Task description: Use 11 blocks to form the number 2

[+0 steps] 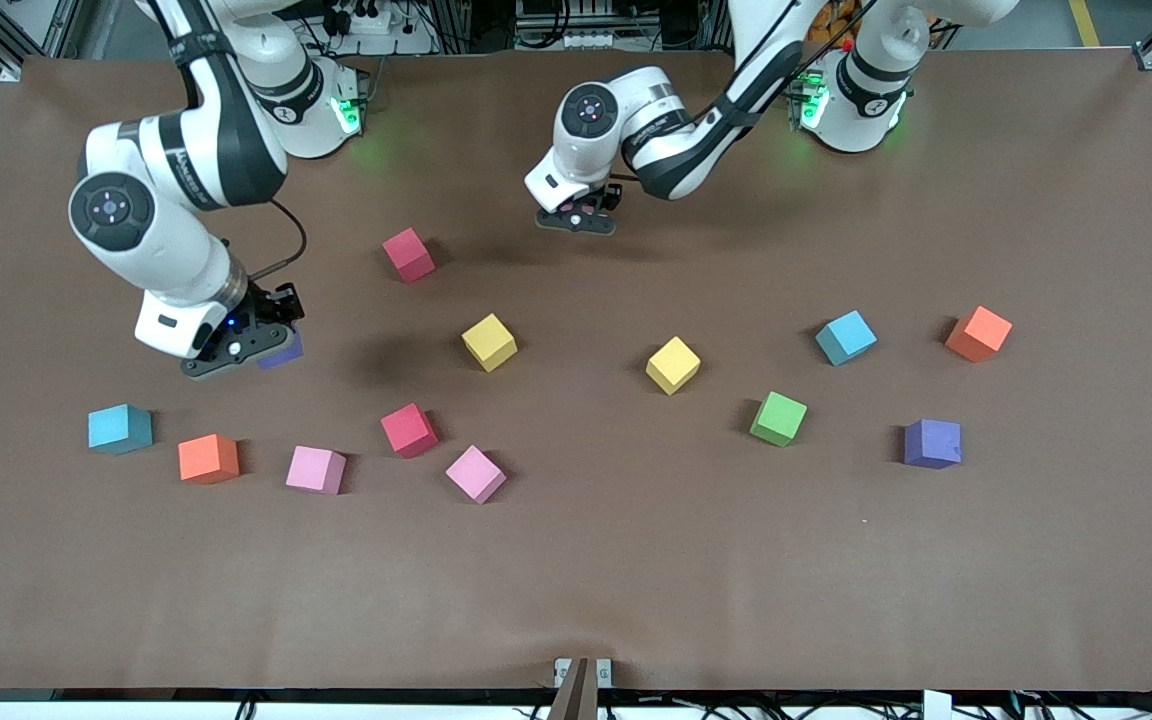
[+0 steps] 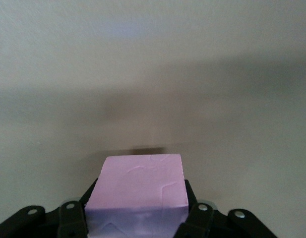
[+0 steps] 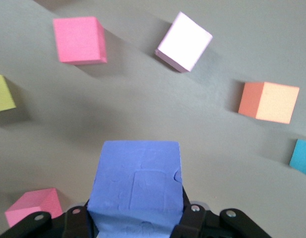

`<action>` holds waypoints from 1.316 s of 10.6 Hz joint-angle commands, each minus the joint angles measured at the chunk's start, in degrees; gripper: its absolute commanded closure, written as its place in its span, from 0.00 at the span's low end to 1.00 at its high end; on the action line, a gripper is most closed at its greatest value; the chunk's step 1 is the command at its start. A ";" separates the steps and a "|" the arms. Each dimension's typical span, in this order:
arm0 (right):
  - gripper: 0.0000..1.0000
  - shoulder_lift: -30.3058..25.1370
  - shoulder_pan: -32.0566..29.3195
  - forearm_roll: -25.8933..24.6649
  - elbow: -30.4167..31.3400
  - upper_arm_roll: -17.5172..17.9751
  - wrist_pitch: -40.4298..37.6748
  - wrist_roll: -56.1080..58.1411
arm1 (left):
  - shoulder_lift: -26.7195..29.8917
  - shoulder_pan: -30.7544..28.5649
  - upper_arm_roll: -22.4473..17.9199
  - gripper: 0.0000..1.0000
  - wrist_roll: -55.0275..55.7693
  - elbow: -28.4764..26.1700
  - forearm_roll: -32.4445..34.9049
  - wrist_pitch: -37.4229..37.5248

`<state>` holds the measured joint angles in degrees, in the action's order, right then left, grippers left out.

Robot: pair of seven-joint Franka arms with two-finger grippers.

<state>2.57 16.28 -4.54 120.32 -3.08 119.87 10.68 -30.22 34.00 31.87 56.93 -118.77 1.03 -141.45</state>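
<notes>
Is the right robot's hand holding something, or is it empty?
Holding. The right hand is shut on a purple block, its fingers pressing both sides in the wrist view.

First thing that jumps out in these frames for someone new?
Both grippers hold a block: the right gripper is shut on a purple block over the table's right-arm end, and the left gripper is shut on a pink block over the middle, near the bases. The other blocks lie scattered on the brown table, forming no digit yet.

Matte foam blocks (image 1: 489,341), glossy plastic arms (image 1: 186,130)
</notes>
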 commanded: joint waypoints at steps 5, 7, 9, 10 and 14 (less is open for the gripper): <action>0.48 -7.74 7.08 -0.38 6.06 -3.68 -0.16 0.83 | -2.21 1.86 -1.63 0.69 5.03 1.00 3.37 2.57; 0.48 -10.64 11.55 -0.38 8.69 -8.06 -0.43 0.92 | -2.21 1.86 -1.63 0.57 7.48 1.00 3.37 3.90; 0.48 -12.93 16.30 -0.47 10.90 -12.98 -0.69 1.01 | -2.21 2.04 -1.63 0.49 8.55 1.00 3.37 3.99; 0.48 -13.29 18.59 -0.47 11.17 -14.84 -1.21 1.01 | -2.21 1.95 -1.63 0.42 8.55 1.09 3.37 3.99; 0.48 -13.64 21.59 -0.47 11.08 -16.08 -1.92 1.18 | -1.95 2.21 -1.72 0.00 8.55 1.97 4.24 3.90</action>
<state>-8.99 36.21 -4.54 130.09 -18.08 118.37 11.35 -32.21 35.86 30.31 63.68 -117.79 3.50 -138.45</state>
